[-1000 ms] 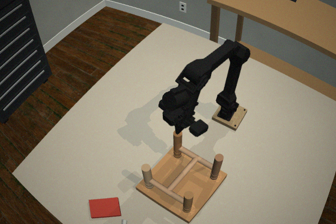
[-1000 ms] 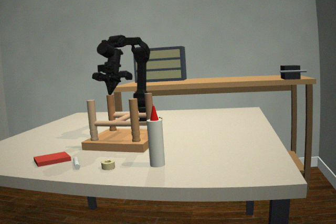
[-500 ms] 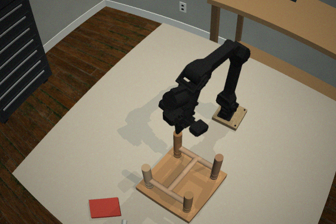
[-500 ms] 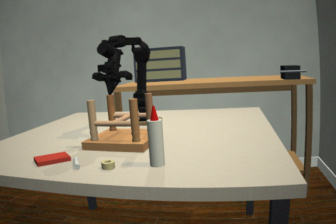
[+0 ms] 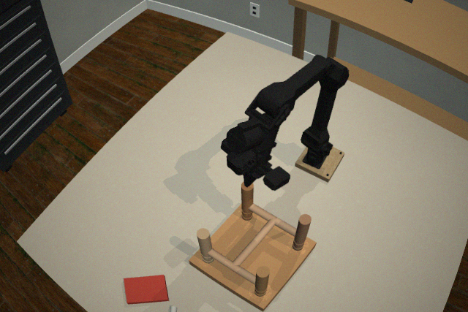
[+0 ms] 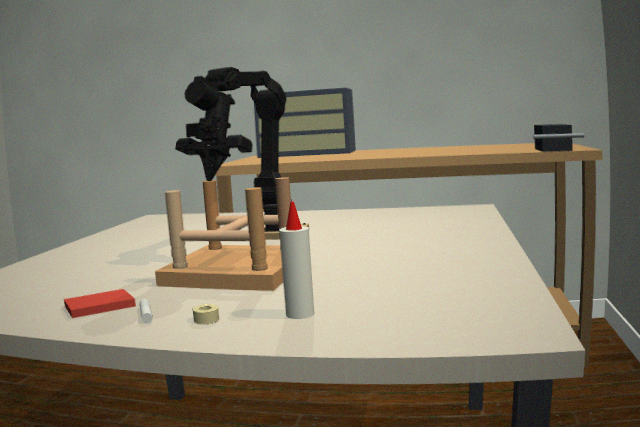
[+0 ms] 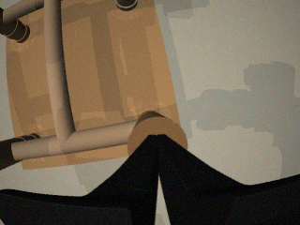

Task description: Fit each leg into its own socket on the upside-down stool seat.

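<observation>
The stool stands upside down with its square seat (image 5: 281,264) (image 6: 217,280) (image 7: 126,56) flat on the table. Four legs stand upright at its corners, joined by an H of rungs (image 5: 253,246) (image 6: 214,236) (image 7: 56,75). The far leg (image 5: 247,201) (image 6: 210,213) (image 7: 164,127) is right under my gripper (image 5: 248,183) (image 6: 210,175) (image 7: 157,145). The gripper is shut, holds nothing and points straight down at this leg's top end. I cannot tell whether the tips touch it. The other legs (image 5: 303,231) (image 5: 204,244) (image 5: 262,280) stand free.
A red block (image 5: 145,288) (image 6: 99,302), a small white cylinder (image 6: 146,310) and a tape ring (image 6: 205,313) lie in front of the stool. A tall white cylinder with a red cone (image 6: 296,272) stands beside the seat. The arm's base (image 5: 319,163) stands behind the stool.
</observation>
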Controlling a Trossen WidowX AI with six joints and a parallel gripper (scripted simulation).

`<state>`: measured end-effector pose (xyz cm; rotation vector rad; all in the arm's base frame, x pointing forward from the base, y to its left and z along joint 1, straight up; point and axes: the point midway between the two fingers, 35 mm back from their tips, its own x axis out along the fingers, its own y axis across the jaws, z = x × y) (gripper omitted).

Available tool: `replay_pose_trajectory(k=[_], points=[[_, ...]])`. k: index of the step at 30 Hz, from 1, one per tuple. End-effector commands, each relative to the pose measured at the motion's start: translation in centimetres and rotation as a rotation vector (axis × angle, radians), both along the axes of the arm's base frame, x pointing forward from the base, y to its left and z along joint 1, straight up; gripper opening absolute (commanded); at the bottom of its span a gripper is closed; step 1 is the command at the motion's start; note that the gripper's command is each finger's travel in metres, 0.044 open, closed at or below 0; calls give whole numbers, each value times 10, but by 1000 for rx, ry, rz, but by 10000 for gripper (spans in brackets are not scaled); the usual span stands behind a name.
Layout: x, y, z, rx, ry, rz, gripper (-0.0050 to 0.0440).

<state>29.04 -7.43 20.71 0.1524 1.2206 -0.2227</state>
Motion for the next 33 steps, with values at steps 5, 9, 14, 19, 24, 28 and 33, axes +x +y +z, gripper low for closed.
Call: replay_pose_trajectory(k=[5,9,14,19,24,28,33], points=[[-3,2,-27,23,77,5,0],[-3,2,-28,23,77,5,0],[-3,2,-29,23,77,5,0],[-3,2,-29,23,77,5,0],[-3,2,-29,23,77,5,0],[-3,2,-30,23,77,5,0],[-3,2,-30,23,77,5,0]])
